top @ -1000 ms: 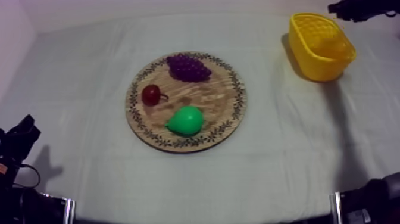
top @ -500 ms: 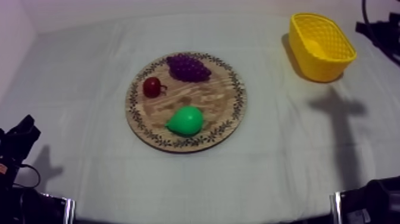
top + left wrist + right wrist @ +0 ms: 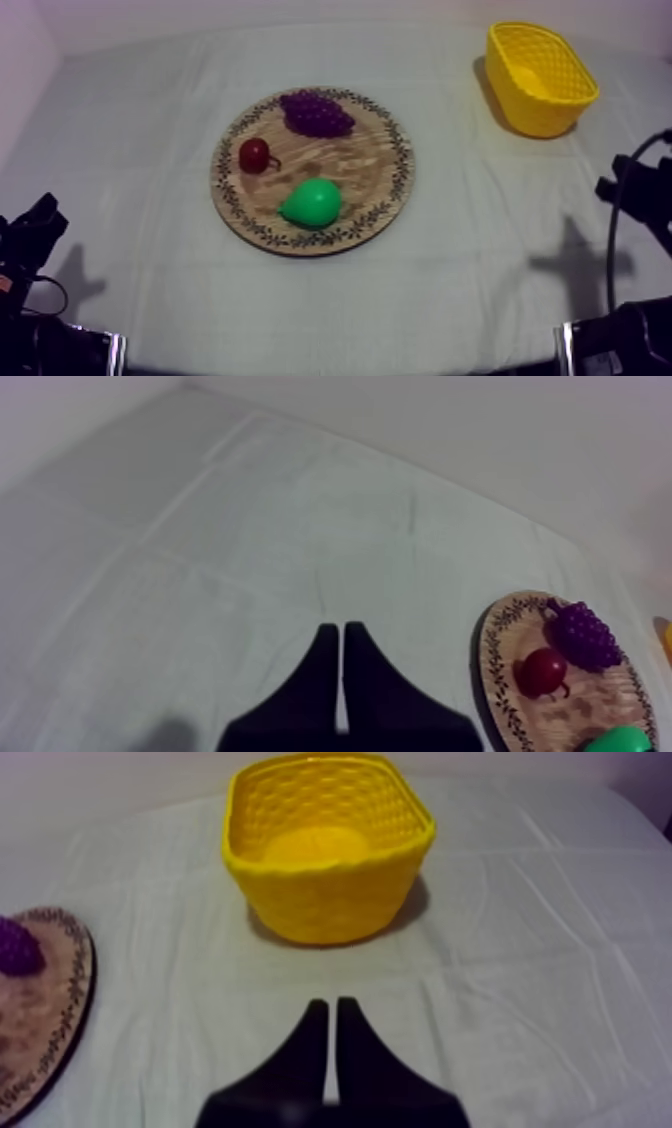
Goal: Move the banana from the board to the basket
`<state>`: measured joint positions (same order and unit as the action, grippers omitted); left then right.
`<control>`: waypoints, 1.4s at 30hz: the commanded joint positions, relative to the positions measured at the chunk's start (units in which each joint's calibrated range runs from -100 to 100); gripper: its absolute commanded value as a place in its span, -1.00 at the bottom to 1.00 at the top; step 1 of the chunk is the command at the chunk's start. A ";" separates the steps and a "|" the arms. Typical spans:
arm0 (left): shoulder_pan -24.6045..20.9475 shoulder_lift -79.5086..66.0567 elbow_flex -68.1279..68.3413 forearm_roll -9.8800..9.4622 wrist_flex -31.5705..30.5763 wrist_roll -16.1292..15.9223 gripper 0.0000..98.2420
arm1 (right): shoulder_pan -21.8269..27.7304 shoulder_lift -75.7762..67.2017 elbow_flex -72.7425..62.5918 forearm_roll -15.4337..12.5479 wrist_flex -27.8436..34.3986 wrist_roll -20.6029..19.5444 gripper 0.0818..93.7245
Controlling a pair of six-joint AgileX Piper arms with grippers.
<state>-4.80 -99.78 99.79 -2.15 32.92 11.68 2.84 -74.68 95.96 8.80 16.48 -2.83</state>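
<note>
The yellow basket [image 3: 540, 110] stands at the far right of the table. In the right wrist view a smooth yellow shape, seemingly the banana [image 3: 312, 844], lies on the floor of the basket [image 3: 330, 897]. My right gripper [image 3: 330, 1004] is shut on nothing, its fingers together as a narrow wedge, well above the cloth a short way in front of the basket. From above, the right gripper [image 3: 612, 190] sits at the right edge, well below the basket. My left gripper [image 3: 335, 628] is shut and holds nothing, resting at the lower left [image 3: 45, 212], left of the wooden board [image 3: 500, 676].
The round wooden board [image 3: 390, 190] lies mid-table and carries a bunch of grapes [image 3: 316, 112], a small red fruit [image 3: 253, 156] and a green pear [image 3: 311, 203]. Bare cloth lies between the board and the basket.
My right arm has drawn back from over the basket, down along the right edge toward the near side, and its shadow has slid the same way. The left arm and the fruit stayed put.
</note>
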 commanded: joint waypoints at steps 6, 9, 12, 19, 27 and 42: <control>-0.01 -0.05 -0.01 -0.03 -0.02 0.02 -1.00 | -0.01 -14.13 3.47 -8.83 8.87 10.53 -1.00; -0.01 -0.05 -0.01 -0.03 -0.02 0.02 -1.00 | -0.15 -17.76 3.70 -9.52 14.45 11.12 -1.00; -0.01 -0.05 -0.01 -0.03 -0.02 0.02 -1.00 | -0.26 -19.89 3.77 -9.77 17.60 11.38 -1.00; -0.01 -0.05 -0.01 -0.03 -0.02 0.02 -1.00 | 0.05 -20.90 3.81 -9.89 19.11 9.77 -0.99; -0.01 -0.05 -0.01 -0.03 -0.02 0.00 -1.00 | 0.14 -20.99 3.81 -9.90 19.24 12.42 -0.99; -0.01 -0.05 -0.01 -0.03 -0.02 0.02 -1.00 | 0.14 -21.00 3.81 -9.90 19.25 12.95 -0.99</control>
<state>-4.80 -99.78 99.79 -2.15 32.92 11.68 2.96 -95.63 99.76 -1.11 35.74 10.13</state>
